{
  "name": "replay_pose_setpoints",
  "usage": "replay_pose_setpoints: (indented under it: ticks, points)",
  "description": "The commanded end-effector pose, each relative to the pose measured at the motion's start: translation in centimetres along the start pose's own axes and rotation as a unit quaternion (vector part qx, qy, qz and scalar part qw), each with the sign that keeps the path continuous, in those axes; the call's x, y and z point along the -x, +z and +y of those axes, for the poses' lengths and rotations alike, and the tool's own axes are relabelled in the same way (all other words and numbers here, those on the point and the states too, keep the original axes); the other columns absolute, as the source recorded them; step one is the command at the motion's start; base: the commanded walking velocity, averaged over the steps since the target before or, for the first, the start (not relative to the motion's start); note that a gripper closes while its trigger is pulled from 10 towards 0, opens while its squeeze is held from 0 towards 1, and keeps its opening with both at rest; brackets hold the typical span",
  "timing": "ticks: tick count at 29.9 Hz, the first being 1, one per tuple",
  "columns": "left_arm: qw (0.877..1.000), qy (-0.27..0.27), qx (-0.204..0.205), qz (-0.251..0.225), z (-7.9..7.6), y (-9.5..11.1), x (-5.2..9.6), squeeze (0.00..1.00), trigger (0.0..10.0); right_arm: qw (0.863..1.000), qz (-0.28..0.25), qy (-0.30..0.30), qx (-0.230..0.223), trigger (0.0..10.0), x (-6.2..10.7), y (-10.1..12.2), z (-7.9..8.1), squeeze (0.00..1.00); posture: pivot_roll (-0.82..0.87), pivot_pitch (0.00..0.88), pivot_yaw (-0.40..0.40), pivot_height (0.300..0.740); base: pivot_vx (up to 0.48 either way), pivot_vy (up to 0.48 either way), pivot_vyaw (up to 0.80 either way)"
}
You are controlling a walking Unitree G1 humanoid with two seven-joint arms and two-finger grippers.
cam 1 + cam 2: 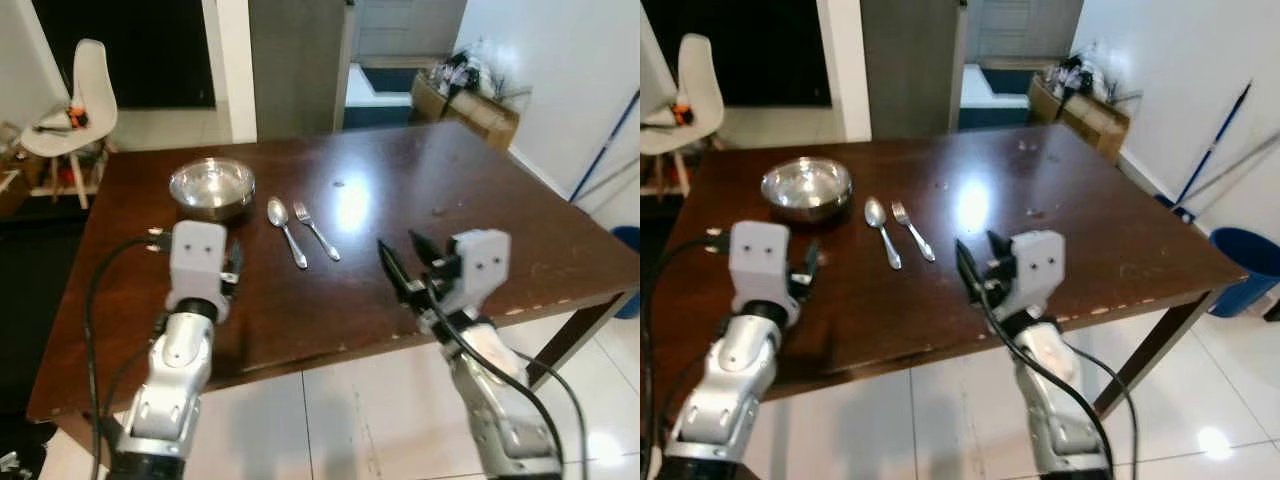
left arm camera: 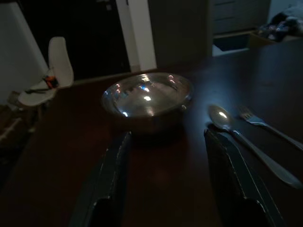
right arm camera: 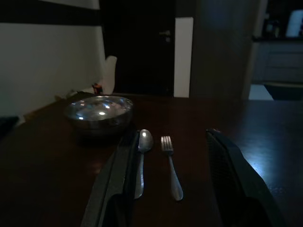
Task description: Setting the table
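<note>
Black-fingered left claw [image 1: 232,268]: fingers spread apart, holding nothing; it hovers low over the near-left part of the worktop, pointing toward the bowl.
Left claw fingers [image 2: 106,182]: the wrist view shows both well apart, with bare wood between them.
Right claw [image 1: 403,258]: fingers parted wide, empty; it is raised over the near edge of the worktop, right of centre, aimed toward the cutlery.
Right claw fingers [image 3: 120,175]: one lines up with the spoon in the wrist view, not touching it.
Bowl [image 1: 211,186]: shiny metal, upright, on the worktop's left half, just beyond the left claw.
Spoon [image 1: 285,229]: metal, lying flat just right of the bowl, bowl end pointing away from the robot.
Fork [image 1: 315,230]: metal, flat, just beside the spoon on its right, roughly parallel, tines pointing away.
Worktop [image 1: 500,230]: dark brown wood, glossy, with a bright reflection near the middle.
Chair [image 1: 75,105]: white, beyond the worktop's far-left corner.
Bin [image 1: 1250,265]: blue, on the floor to the right.
</note>
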State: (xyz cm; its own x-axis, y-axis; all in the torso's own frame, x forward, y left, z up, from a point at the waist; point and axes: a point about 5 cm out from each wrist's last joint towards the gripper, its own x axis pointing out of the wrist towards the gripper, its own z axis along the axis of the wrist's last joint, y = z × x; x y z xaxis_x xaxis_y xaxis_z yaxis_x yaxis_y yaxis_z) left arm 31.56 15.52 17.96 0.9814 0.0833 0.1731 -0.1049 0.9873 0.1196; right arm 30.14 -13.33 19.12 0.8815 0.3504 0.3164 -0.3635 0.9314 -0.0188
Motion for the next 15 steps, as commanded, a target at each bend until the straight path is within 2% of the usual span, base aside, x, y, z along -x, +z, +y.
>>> replay_pose_setpoints:
  ticks: [1,10,15]
  points:
    - [1.000,-0.010,0.004,0.004,-0.60,0.04,-0.12,0.05,10.0,1.000,0.012,-0.017,0.004,10.0,0.35,-0.31,-0.93,0.00,-0.06,0.000,0.072,0.740,0.480,0.000,0.00]
    - [1.000,-0.019,0.007,0.012,-1.01,-0.11,0.01,0.04,10.0,0.999,0.026,-0.021,0.002,10.0,0.80,-0.47,-1.16,0.00,-0.07,0.000,0.074,0.740,0.480,0.000,0.00]
    - [1.000,-0.020,0.007,0.015,-0.92,-0.20,0.11,0.00,10.0,0.999,0.031,-0.018,0.001,10.0,0.84,-0.68,-1.09,0.00,-0.06,0.000,0.073,0.740,0.259,0.000,0.00]
